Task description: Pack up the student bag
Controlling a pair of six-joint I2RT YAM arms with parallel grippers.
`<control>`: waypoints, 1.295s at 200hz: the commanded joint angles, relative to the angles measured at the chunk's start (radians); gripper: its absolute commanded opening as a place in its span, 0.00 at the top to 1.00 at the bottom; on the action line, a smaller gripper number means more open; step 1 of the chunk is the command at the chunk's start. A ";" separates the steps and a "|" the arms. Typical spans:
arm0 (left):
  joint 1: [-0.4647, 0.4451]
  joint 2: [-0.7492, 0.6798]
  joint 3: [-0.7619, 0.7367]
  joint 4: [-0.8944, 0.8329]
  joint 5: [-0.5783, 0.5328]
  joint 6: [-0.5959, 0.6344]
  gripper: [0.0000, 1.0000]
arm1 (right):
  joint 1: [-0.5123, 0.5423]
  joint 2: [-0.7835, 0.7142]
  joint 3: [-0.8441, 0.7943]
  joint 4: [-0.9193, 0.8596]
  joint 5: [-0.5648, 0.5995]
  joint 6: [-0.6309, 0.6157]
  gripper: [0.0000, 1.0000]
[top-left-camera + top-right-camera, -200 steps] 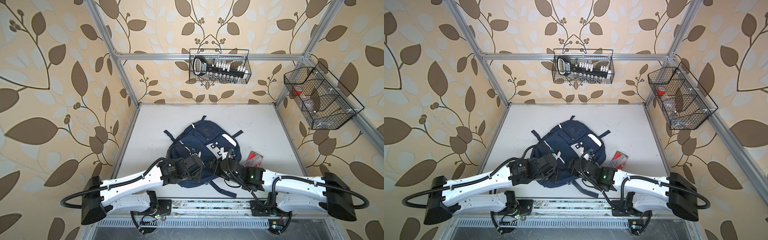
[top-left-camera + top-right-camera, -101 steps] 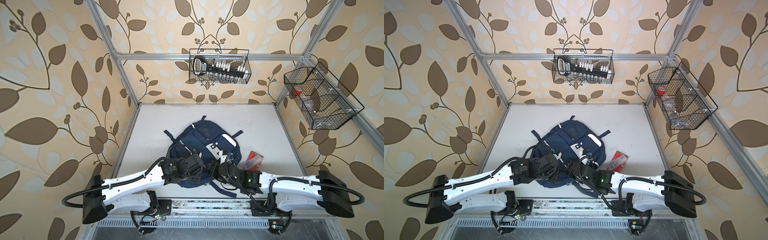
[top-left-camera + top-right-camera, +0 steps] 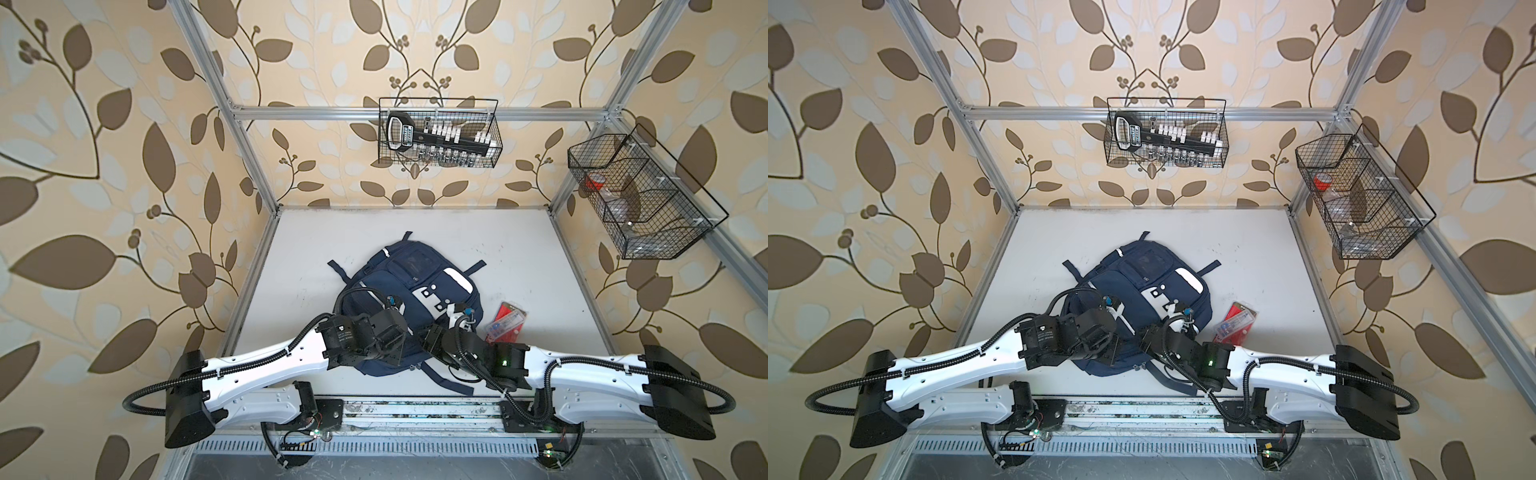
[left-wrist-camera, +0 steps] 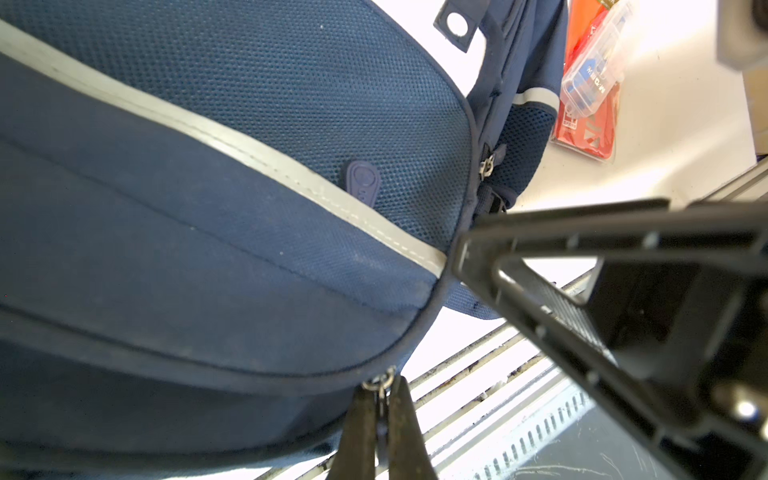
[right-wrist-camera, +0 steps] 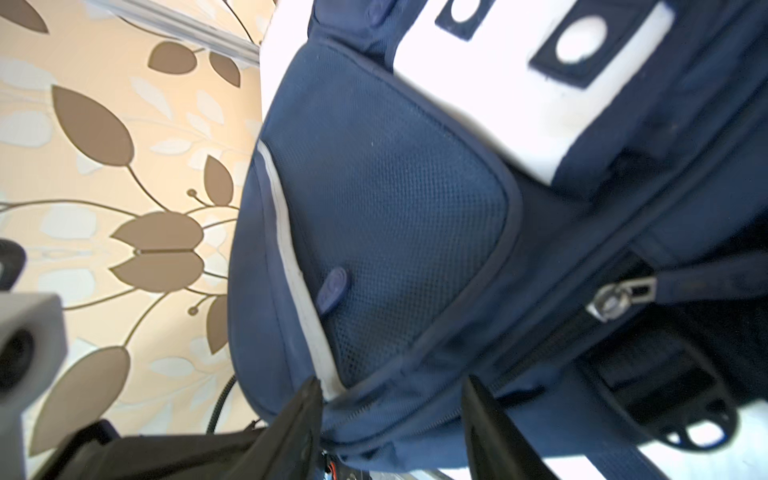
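White tabletop (image 3: 519,249), leaf-wallpaper walls (image 3: 124,166); L gripper (image 4: 380,399) clenched on student bag (image 4: 208,208) zip pull (image 4: 379,384), R gripper (image 5: 390,380) astride bag, grip unclear

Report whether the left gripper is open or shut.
Shut. The left gripper pinches the zipper pull at the backpack edge, fingertips nearly touching.

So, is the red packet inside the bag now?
No, the red packet lies on the table, just beside the bag.
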 commanded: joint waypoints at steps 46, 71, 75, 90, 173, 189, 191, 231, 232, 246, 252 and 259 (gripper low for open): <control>-0.011 -0.015 0.015 0.059 0.030 0.017 1.00 | -0.041 0.070 0.035 0.014 -0.058 0.077 0.74; -0.011 -0.013 0.020 0.024 -0.008 0.007 1.00 | -0.115 0.011 0.040 -0.064 -0.067 0.025 1.00; -0.010 -0.015 0.021 0.015 -0.017 0.004 1.00 | -0.137 -0.001 0.044 -0.082 -0.074 0.012 1.00; -0.011 -0.027 0.017 -0.013 -0.048 -0.001 1.00 | -0.242 -0.054 0.064 -0.165 -0.114 -0.070 1.00; 0.061 0.058 0.023 -0.246 -0.431 -0.135 1.00 | -0.765 -0.147 0.139 -0.409 -0.502 -0.541 1.00; 0.125 0.045 -0.009 -0.221 -0.460 -0.176 1.00 | -0.791 -0.143 0.130 -0.408 -0.526 -0.562 1.00; 0.132 0.039 -0.015 -0.212 -0.463 -0.176 1.00 | -0.793 -0.142 0.129 -0.408 -0.527 -0.561 1.00; 0.329 -0.034 -0.129 -0.057 -0.429 -0.149 1.00 | -0.803 -0.118 0.128 -0.402 -0.537 -0.612 1.00; 0.332 -0.034 -0.129 -0.054 -0.429 -0.137 1.00 | -0.803 -0.118 0.128 -0.402 -0.537 -0.613 1.00; 0.352 -0.014 -0.128 -0.037 -0.438 -0.118 1.00 | -0.803 -0.107 0.133 -0.400 -0.540 -0.622 1.00; 0.357 0.000 -0.126 -0.036 -0.445 -0.121 1.00 | -0.804 -0.103 0.136 -0.398 -0.537 -0.628 1.00; 0.360 0.012 -0.123 -0.040 -0.450 -0.132 1.00 | -0.805 -0.095 0.141 -0.397 -0.535 -0.633 1.00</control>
